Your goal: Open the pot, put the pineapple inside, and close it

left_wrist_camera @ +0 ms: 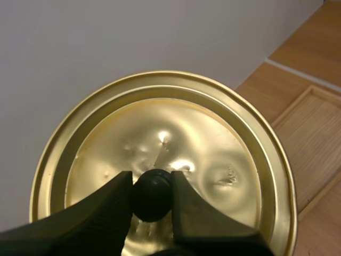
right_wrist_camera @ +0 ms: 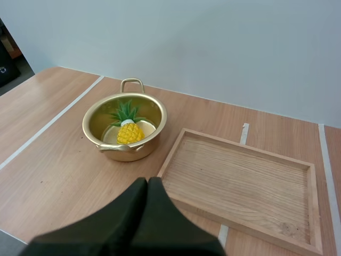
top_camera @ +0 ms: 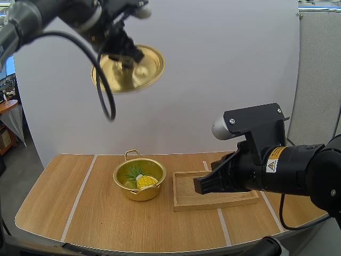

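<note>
A gold pot stands open on the table, and a yellow pineapple with green leaves lies inside it. High above the table, my left gripper is shut on the black knob of the gold lid, which hangs tilted up and to the left of the pot. My right gripper is shut on nothing, its fingers together as one wedge over the near left corner of the wooden tray.
The wooden tray lies just right of the pot. White tape lines cross the tabletop. Bare wood stretches left of and in front of the pot.
</note>
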Controlling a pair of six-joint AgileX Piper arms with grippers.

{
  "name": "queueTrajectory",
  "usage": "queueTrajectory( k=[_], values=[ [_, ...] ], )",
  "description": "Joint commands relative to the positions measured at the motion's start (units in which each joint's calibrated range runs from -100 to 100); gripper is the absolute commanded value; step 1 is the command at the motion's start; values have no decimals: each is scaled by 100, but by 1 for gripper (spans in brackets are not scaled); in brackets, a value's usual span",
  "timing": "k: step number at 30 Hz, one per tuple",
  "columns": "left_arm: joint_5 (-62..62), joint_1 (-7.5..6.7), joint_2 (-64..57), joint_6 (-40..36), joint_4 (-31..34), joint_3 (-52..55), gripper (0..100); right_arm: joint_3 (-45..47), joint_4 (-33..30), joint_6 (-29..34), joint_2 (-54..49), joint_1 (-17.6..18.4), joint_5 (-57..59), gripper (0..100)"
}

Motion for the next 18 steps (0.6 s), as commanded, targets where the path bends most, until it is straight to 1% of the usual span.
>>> queueTrajectory(
  k=[1, 7, 13, 18],
  values=[
    [-1204, -22, -3, 266, -65, 1991, 0, 11, 7, -93, -49, -24, -24, 0],
    [-2202, -22, 39, 437, -80, 3056, 0, 11, 7, -93, -49, -24, 10, 0],
    [-2938, -22, 287, 474, -143, 3590, 0, 11, 7, -93, -49, -24, 27, 0],
    [-3473, -22, 675, 720, -442, 3844, 0, 11, 7, -93, -49, -24, 27, 0]
  ],
)
